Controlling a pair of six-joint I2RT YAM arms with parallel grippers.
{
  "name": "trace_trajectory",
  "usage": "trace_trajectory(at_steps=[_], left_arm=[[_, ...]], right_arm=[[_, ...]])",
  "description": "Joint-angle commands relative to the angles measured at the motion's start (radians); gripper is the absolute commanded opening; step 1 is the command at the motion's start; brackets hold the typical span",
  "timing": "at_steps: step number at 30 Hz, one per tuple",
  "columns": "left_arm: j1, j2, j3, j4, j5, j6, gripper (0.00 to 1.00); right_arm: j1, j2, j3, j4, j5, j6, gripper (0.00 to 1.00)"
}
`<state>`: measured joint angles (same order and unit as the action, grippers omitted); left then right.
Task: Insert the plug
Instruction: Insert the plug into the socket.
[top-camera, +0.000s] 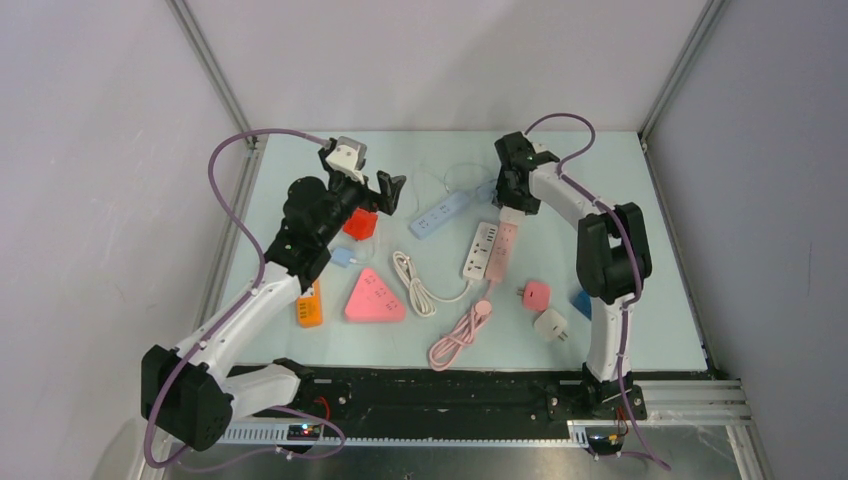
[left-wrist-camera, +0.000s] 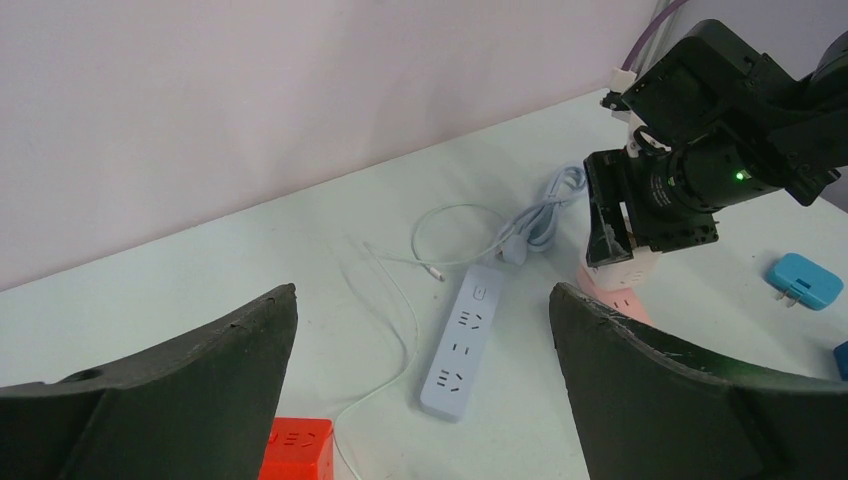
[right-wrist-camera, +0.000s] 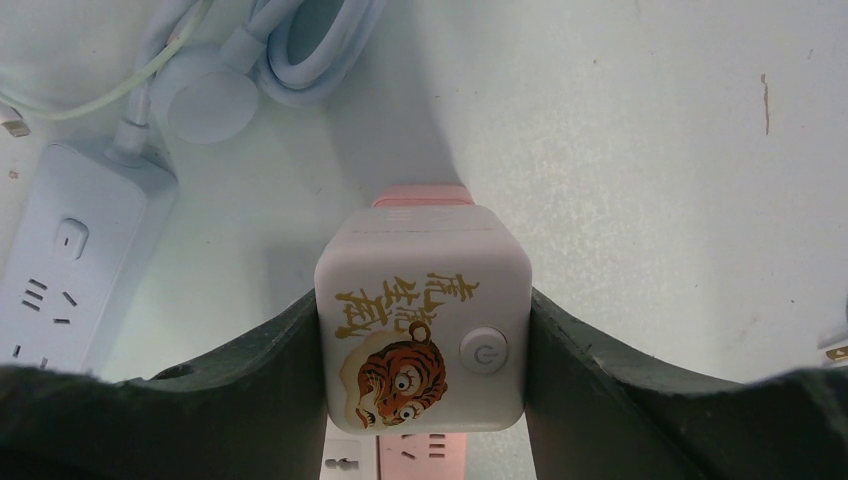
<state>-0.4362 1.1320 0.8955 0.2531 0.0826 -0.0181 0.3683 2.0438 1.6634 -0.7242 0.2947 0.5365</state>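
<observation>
The pale green surface (top-camera: 400, 150) carries a blue power strip (top-camera: 438, 215), a white power strip (top-camera: 479, 250) side by side with a pink power strip (top-camera: 500, 258), a pink triangular socket block (top-camera: 373, 298), a red cube (top-camera: 360, 224), an orange block (top-camera: 309, 308), a pink adapter (top-camera: 536, 295) and a white adapter (top-camera: 551, 324).

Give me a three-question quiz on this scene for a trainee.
1. True or false: the left hand holds nothing.
2. The right hand grips: A a green plug, B the white tiger cube, C a black charger.
3. Fill in: beneath the white tiger cube lies the ____.
Key: 1 true; 2 B; 3 pink power strip.
</observation>
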Motion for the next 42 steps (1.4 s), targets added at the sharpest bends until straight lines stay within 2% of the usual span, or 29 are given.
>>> trace_trajectory(at_steps=[1, 3, 7, 9, 20, 28, 31, 36, 42], left_arm=[[0.004, -0.03, -0.012, 0.037, -0.007, 0.017, 1.0], [0.004, -0.031, -0.014, 0.035, -0.009, 0.017, 1.0], [0.003, -0.033, -0.015, 0.036, -0.012, 0.034, 1.0], [0.003, -0.033, -0.017, 0.036, -0.013, 0.04, 1.0], [0.004, -0.036, -0.02, 0.036, -0.009, 0.037, 1.0], [0.004, -0.038, -0.02, 0.035, -0.007, 0.038, 1.0], [0.005, -0.039, -0.019, 0.036, -0.007, 0.039, 1.0], [0.004, -0.04, -0.016, 0.035, -0.01, 0.043, 1.0], [0.004, -0.04, -0.016, 0.036, -0.011, 0.046, 1.0]], right_arm=[[0.014, 0.099, -0.021, -0.187, -0.012, 0.01, 0.19], [0.021, 0.108, -0.029, -0.183, -0.015, 0.012, 0.17], [0.025, 0.119, -0.049, -0.19, -0.03, 0.01, 0.02], [0.023, 0.124, -0.068, -0.194, -0.026, 0.009, 0.0], [-0.031, 0.127, -0.07, -0.219, -0.029, 0.018, 0.0], [-0.015, 0.188, 0.02, -0.283, -0.023, 0.038, 0.0], [0.033, 0.184, 0.022, -0.256, 0.022, -0.027, 0.0], [0.055, 0.143, -0.03, -0.201, 0.039, -0.107, 0.0], [-0.042, 0.097, -0.108, -0.155, -0.062, -0.054, 0.0]])
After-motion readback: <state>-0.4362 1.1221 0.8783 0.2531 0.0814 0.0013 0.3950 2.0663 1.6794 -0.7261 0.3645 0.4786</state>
